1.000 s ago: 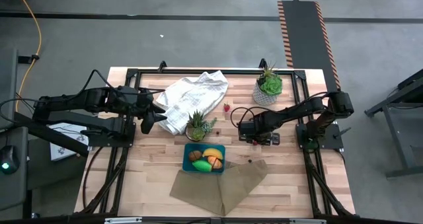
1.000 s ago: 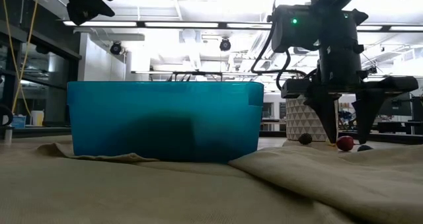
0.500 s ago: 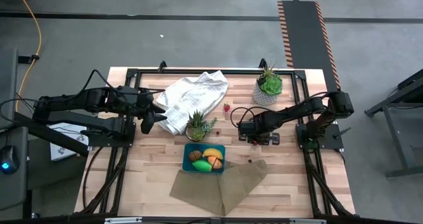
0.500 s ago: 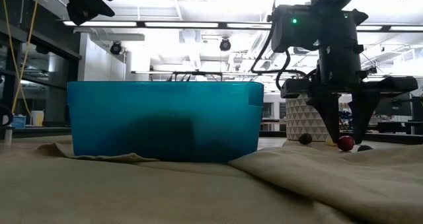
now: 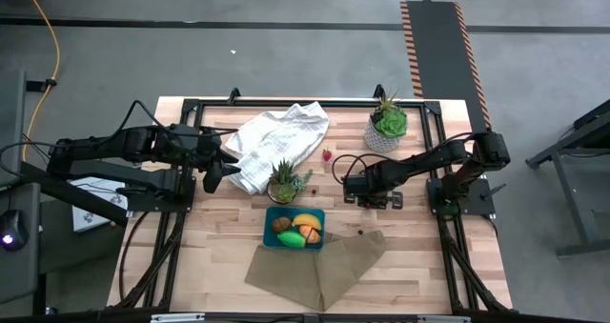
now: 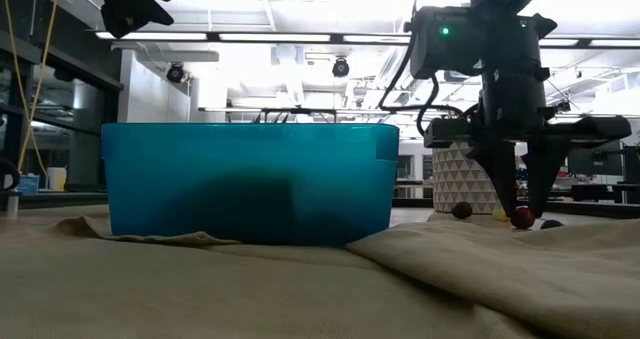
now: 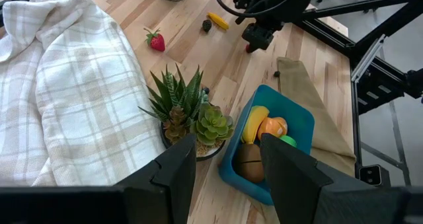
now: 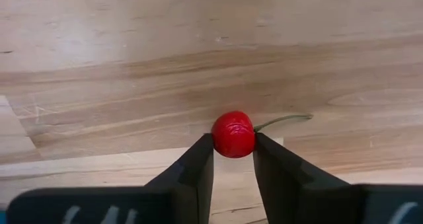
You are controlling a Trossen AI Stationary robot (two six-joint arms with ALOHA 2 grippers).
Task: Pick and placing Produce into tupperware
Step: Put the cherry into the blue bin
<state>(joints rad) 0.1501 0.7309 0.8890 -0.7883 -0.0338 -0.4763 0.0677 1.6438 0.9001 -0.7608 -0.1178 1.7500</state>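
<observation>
A small red cherry [image 8: 232,133] with a green stem lies on the wooden table, right of centre. My right gripper [image 8: 232,146] stands over it, pointing down, shut on it. The low view shows the cherry [image 6: 521,217] between the two dark fingers. The teal tupperware [image 5: 270,214] sits near the table's middle and holds a banana, a kiwi, an orange piece and a green piece. My left gripper [image 7: 228,163] hangs open above the table's left side, by the towel, with nothing between its fingers. My right gripper pinches the cherry's round body [image 8: 218,137] between its two fingers [image 8: 198,163], one on each side. The fingers come from above, pointing down. The cherry sits on the table top, its stem [image 8: 284,120] sticking out to one side.
A white checked towel [image 5: 276,140] lies at the back left. A spiky potted plant [image 5: 286,180] stands just behind the tupperware, another [image 5: 386,125] at the back right. A strawberry [image 5: 327,155], a small yellow piece [image 7: 218,20] and a dark berry [image 7: 207,25] lie nearby. A tan cloth [image 5: 319,266] covers the near edge.
My right gripper has stayed in place while its fingers have drawn together from a wide gap until they touch the red cherry on both sides. The cherry has kept its spot on the table.
</observation>
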